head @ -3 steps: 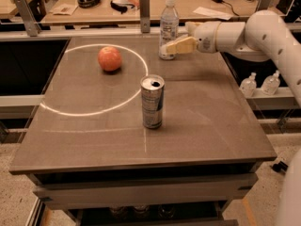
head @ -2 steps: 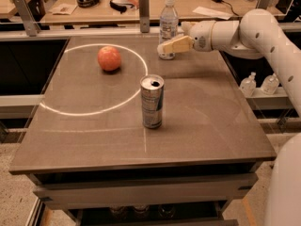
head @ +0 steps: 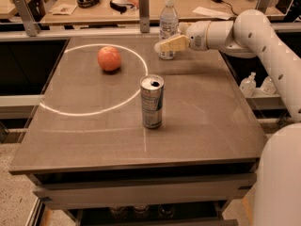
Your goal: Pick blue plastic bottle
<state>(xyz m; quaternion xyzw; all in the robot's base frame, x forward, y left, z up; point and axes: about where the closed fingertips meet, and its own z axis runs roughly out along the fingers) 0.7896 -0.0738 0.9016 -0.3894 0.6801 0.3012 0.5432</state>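
Observation:
The blue plastic bottle is clear with a white cap and a pale label. It stands upright at the far edge of the brown table, right of centre. My gripper reaches in from the right on the white arm and sits at the bottle's lower body, covering part of it. The bottle's base rests on the table.
A silver-blue drink can stands mid-table. A red apple lies inside a white painted circle at the back left. A metal post stands just left of the bottle. Small clear bottles sit beyond the right table edge.
My gripper has moved a little left, from beside the bottle to against its lower body. The bottle, can and apple have not moved.

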